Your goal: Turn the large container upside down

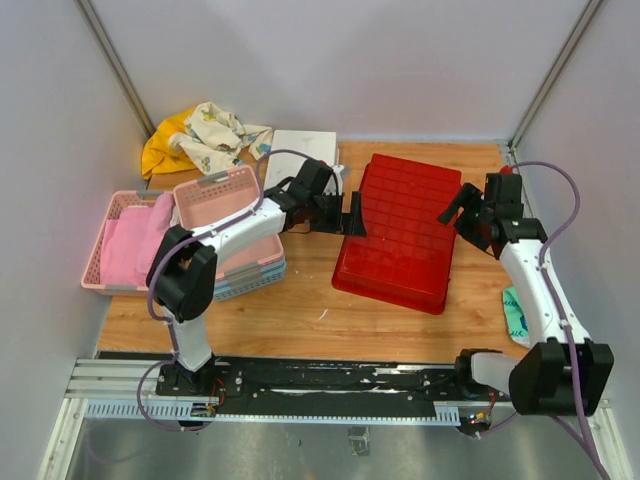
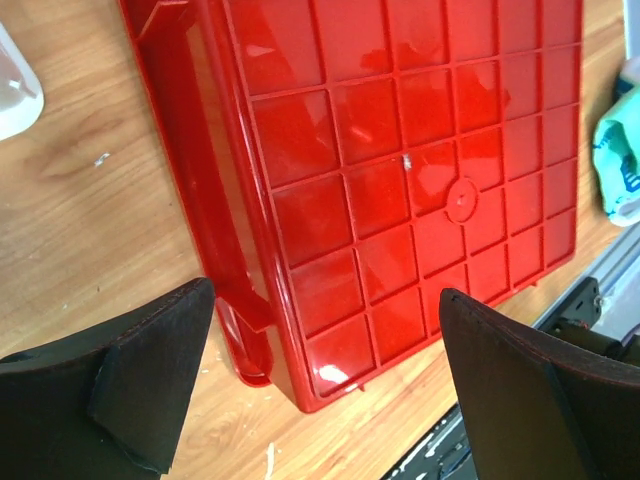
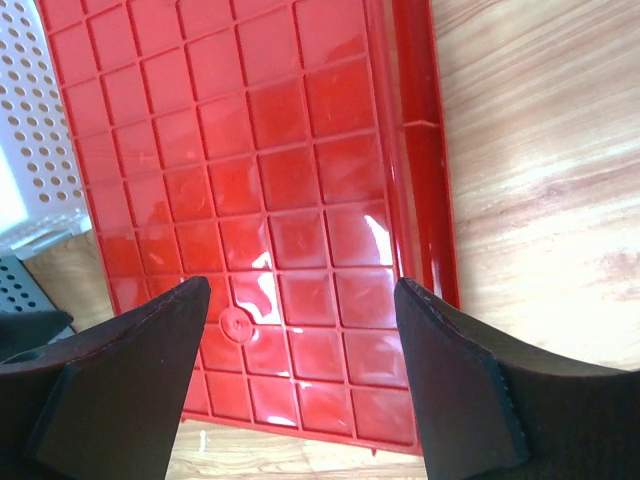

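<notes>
Starting at the near edge: got a metal rail (image 1: 330, 385) with both arm bases bolted on. Just past it on the right, spotted a crumpled teal-and-white packet (image 1: 515, 315) on the wooden counter (image 1: 300, 320), partly tucked behind the right arm. Over on the left, seeing a pink perforated plastic basket (image 1: 100, 275) with a pink cloth (image 1: 130, 245) inside. Right beside it, a stack of pink and blue perforated baskets (image 1: 250, 275).

Mid-counter, found the big bright red rectangular plastic bin (image 1: 405, 235), lying bottom-up with the grid-ribbed underside facing the ceiling. Flanking it: left pincer (image 1: 352, 222) at its left edge, jaws spread wide, gripping nothing. Right pincer (image 1: 452, 210) at its right edge, jaws likewise well apart, holding nothing. Same story from both wrist views, with red ribs showing between the black fingers (image 2: 130, 390). Can't tell whether any fingertip actually touches the plastic.

Further back, spotted a white perforated plastic basket (image 1: 300, 150) just beyond the left pincer. In the far left corner, a heap of yellow and patterned cream cloth (image 1: 200, 135).
</notes>
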`<state>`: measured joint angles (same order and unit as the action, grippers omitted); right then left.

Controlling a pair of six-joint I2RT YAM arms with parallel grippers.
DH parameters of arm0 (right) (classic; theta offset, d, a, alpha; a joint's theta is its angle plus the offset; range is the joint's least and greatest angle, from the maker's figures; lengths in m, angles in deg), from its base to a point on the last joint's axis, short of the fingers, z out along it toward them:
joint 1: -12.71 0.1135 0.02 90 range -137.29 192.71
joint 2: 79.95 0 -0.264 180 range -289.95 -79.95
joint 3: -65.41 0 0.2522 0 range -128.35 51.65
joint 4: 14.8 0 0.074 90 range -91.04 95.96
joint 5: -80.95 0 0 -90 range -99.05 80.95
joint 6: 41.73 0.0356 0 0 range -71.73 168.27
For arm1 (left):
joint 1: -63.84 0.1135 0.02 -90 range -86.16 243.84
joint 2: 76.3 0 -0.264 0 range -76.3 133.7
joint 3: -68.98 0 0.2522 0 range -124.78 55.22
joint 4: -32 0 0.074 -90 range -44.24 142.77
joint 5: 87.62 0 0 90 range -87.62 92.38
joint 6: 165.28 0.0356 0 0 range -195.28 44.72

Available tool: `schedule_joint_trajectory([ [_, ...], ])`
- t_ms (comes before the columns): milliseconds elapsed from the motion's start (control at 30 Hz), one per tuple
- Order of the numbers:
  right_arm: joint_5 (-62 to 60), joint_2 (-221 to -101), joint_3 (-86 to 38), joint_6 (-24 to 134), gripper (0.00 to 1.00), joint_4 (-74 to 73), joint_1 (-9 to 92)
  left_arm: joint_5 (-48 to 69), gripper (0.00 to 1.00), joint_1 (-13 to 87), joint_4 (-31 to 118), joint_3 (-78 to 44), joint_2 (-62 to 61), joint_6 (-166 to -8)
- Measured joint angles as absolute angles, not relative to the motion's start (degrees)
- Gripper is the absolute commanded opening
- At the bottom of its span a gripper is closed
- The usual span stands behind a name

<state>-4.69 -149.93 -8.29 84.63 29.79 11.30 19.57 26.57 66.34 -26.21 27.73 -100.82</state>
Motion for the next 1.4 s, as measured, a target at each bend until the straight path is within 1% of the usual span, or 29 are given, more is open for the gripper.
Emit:
schedule_joint_trajectory([
  [167, -6.78, -143.35, -6.56, 82.86, 0.77, 32.92, 13.31, 21.6, 0.99, 25.91, 64.16, -26.73, 32.38, -101.32],
  [267, -6.92, -139.96, -6.56, 81.59, 0.77, 36.15, 13.62, 24.27, 0.99, 24.95, 63.22, -30.47, 37.8, -102.37],
  [433, -4.99, -134.23, -5.3, 79.63, 0.77, 41.4, 13.84, 29.91, 0.99, 24.27, 59.76, -40.11, 46.96, -105.74],
  [533, -3.77, -130.89, -2.98, 78.53, 0.76, 43.41, 13.84, 32.94, 0.99, 24.23, 58.87, -47.96, 51.44, -106.78],
  [633, -1.91, -128.97, 0.15, 76.98, 0.75, 44.0, 13.84, 34.17, 0.99, 24.36, 58.37, -52.92, 52.19, -106.57],
  [800, 1.3, -128.22, 5.57, 75.23, 0.74, 42.8, 15.35, 31.26, 0.99, 25.73, 62.21, -53.4, 45.28, -104.95],
  [933, 3.12, -129.82, 11.88, 76.04, 0.74, 38.73, 19.7, 26.21, 0.99, 29.14, 65.32, -47.15, 33.69, -103.18],
  [1100, 2.92, -137.88, 13.74, 78.69, 0.77, 32.04, 24.24, 21.27, 0.99, 31.79, 65.86, -38.95, 20.49, -101.21],
  [1200, -0.31, -143.22, 12.74, 78.71, 0.83, 29.95, 23.76, 20.83, 0.99, 31.2, 65.71, -35.52, 16.52, -100.77],
  [1300, -3.4, -147.57, 10.94, 78.47, 0.84, 28.79, 20.88, 20.2, 0.99, 30.72, 66.06, -32.37, 15.2, -99.99],
  [1400, -4.62, -151.41, 8.08, 78.25, 0.84, 28.24, 15.06, 19.61, 0.99, 30.7, 67.59, -29.62, 15.18, -99.31],
])
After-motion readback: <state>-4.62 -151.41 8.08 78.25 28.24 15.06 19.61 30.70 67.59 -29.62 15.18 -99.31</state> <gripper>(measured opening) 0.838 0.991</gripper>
